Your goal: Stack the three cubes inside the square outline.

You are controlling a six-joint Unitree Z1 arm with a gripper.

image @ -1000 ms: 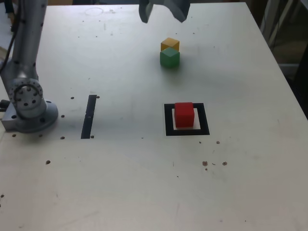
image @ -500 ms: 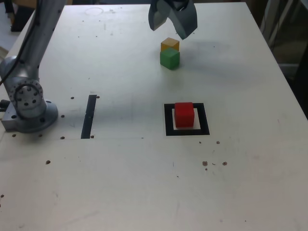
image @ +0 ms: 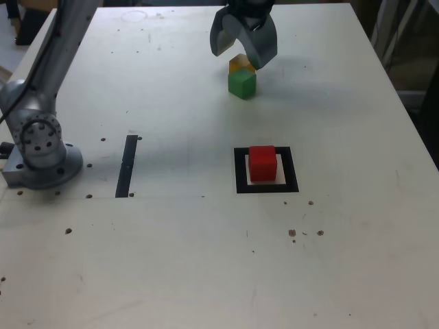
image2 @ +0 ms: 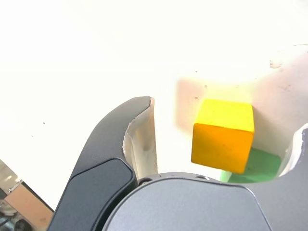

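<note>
Over far table end, my gripper [image: 244, 57] hangs spread wide, straddling yellow cube [image2: 223, 135]; green cube [image: 241, 83] touching beside it. Red cube [image: 262, 163] sits inside square outline [image: 240, 171]. Step: second pick. Next: descend, close squarely, avoid nudging green.

Gripper [image: 241, 53] jaws apart, straddling yellow cube [image: 239, 64] with a gap on each side. Green cube [image: 242, 83] touches yellow's near side, blocking there. Red cube [image: 262, 163] sits in outline [image: 239, 171], its top unobstructed. Surrounding table [image: 185, 233] bare.

White table [image: 192, 260] bears cubes [image: 241, 83], square outline [image: 240, 181].
</note>
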